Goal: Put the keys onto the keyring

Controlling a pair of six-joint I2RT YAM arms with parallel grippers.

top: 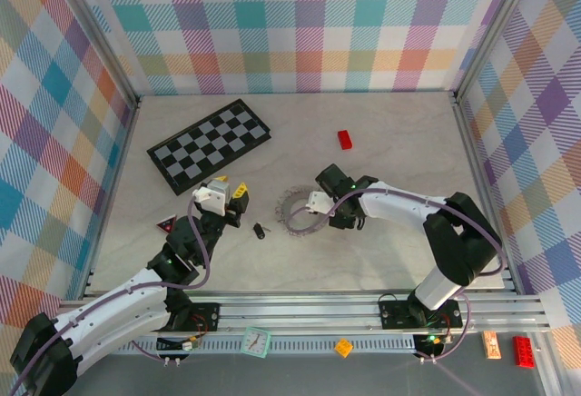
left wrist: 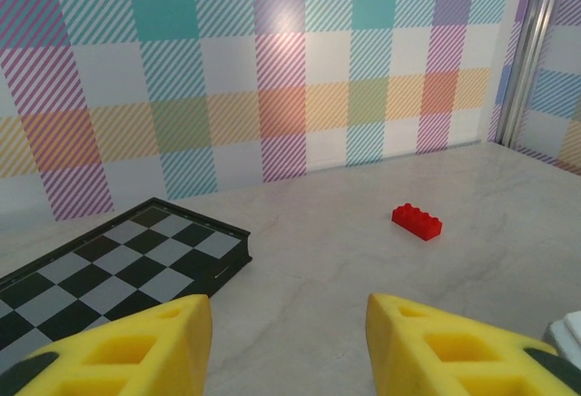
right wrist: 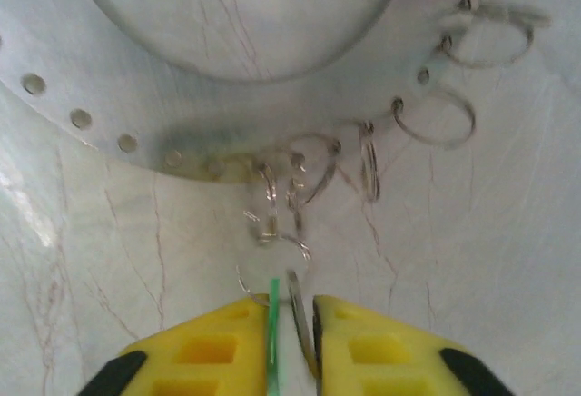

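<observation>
- The right gripper point(right wrist: 292, 328), at the bottom centre of its wrist view, pinches the bright green-headed small key point(right wrist: 273, 341) edge-on between nearly closed yellow fingers point(right wrist: 209, 351).
- The wide silvery-grey metal keyring point(right wrist: 136, 96) lies just above, its small wire loops point(right wrist: 272, 223) near the fingertips.
- The black-headed small key point(top: 260, 230) lies just left of the keyring in the top view.
- The left gripper point(left wrist: 289, 341) gapes wide and empty.

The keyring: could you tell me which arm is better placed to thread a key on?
Right. The right end effector pinches the green key beside the small loops of the keyring; the left end effector hangs open, facing the chessboard.
</observation>
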